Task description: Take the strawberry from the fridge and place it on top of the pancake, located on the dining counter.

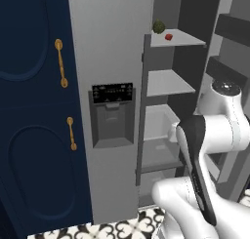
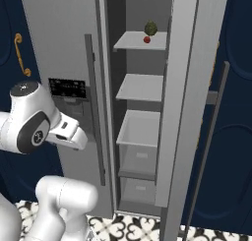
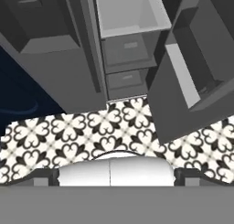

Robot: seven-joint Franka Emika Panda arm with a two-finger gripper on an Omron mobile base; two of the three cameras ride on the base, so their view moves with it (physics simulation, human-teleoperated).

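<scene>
The strawberry (image 1: 169, 36) (image 2: 146, 39) is a tiny red fruit lying on the top inner shelf of the fridge (image 1: 112, 52) (image 2: 59, 38), whose right door stands open. A dark green bumpy ball (image 1: 158, 26) (image 2: 150, 28) sits just behind it. My gripper (image 3: 117, 181) hangs low in front of the fridge, well below that shelf, and looks down at the bottom drawers (image 3: 125, 49) and the floor. Its fingertips (image 3: 45, 176) stand wide apart with nothing between them. The pancake and the dining counter are out of view.
The open right door (image 2: 189, 87) with its bins (image 1: 229, 48) juts out on the right of the opening. Navy cabinets (image 1: 34, 111) with gold handles flank the fridge on the left. Bare shelves and a white drawer (image 2: 140, 132) lie below the strawberry. Patterned floor tiles (image 3: 91, 131) are underneath.
</scene>
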